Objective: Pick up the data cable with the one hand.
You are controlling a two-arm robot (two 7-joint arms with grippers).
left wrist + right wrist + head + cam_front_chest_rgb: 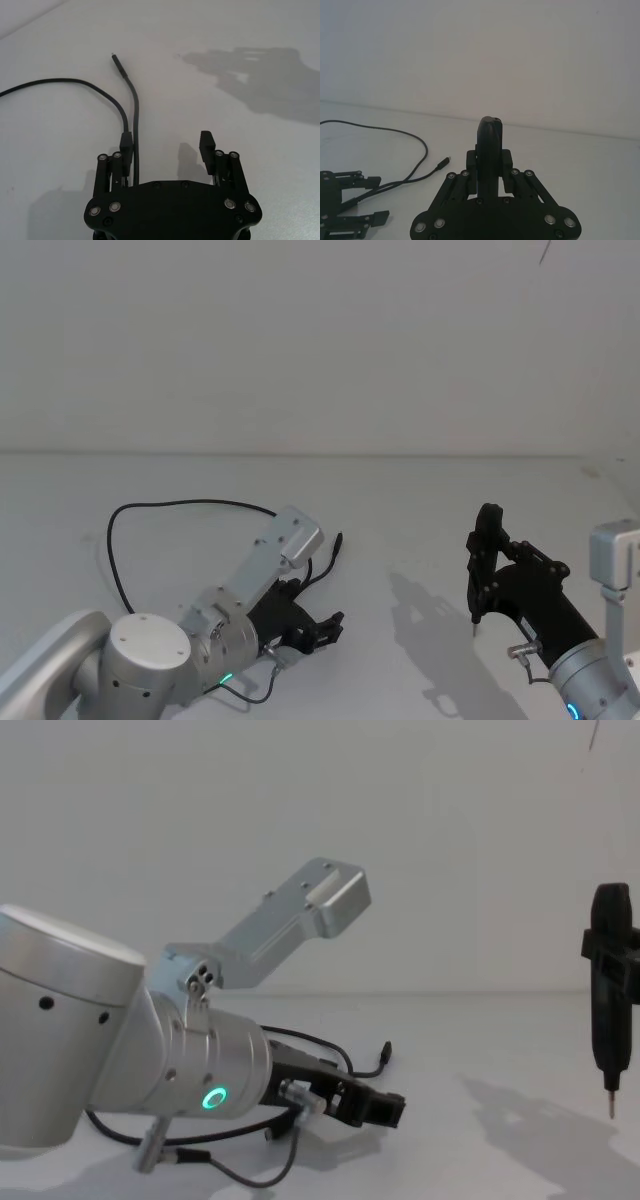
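left pincer (166, 141) gapes wide, held low; right pincer (490, 126) hangs raised, fingers pressed together.

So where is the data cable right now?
The data cable lies on the table, on the left side in the head view, looping away to the left. Its strands pass close by one finger of the open left gripper.

a bare robot test bench, lab-like: a plain white tabletop (420, 510) spreads beneath and ahead of the flat black two-finger left gripper (165, 137) on its thick silver cylindrical wrist (190, 1065) with a glowing green ring (213, 1098); a blank white wall (320, 340) rises beyond it.
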